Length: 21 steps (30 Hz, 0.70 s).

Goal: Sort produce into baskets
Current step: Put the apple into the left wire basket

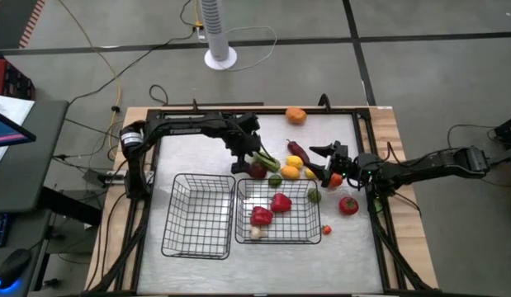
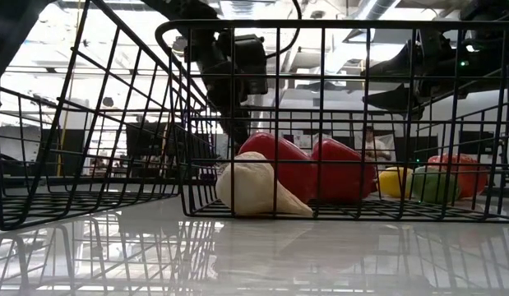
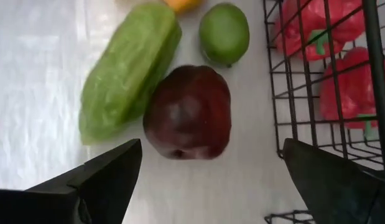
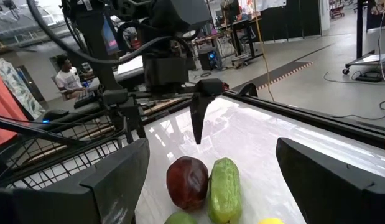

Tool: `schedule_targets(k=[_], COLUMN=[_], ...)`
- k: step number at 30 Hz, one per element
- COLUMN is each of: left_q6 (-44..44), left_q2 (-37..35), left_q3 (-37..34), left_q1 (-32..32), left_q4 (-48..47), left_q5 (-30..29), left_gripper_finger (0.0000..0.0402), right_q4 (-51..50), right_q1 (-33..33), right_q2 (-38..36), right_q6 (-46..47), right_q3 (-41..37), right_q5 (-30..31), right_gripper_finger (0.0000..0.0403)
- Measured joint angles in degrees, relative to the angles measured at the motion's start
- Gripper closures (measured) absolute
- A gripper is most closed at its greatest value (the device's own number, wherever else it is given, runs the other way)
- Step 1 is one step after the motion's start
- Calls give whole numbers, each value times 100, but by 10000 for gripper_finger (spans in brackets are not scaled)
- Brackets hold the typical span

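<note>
Garlic (image 2: 258, 191) shows plainly only from table height.

No text or labels can be read.

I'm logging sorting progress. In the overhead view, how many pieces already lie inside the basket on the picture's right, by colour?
Red peppers: 2
White bulb: 1
Green lime: 1
Total in the basket: 4
</note>
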Motion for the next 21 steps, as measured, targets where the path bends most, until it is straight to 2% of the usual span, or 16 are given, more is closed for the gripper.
schedule_targets(k=[3, 11, 21], left_q6=[70, 219, 683], left_q2=[1, 1, 1], left_q3=[-130, -141, -141], left_q1=[-30, -150, -113], left_q4=[263, 599, 298], left_q5=[-137, -1593, -1753], left_gripper_finger=[36, 39, 39], right_q4=[-2, -11, 3], right_q1=[0, 0, 0], right_q2=[0, 0, 0], right_q6=[-2, -6, -9], right_q3=[0, 0, 2], right_q5=[0, 0, 0], right_gripper_finger=[23, 23, 23])
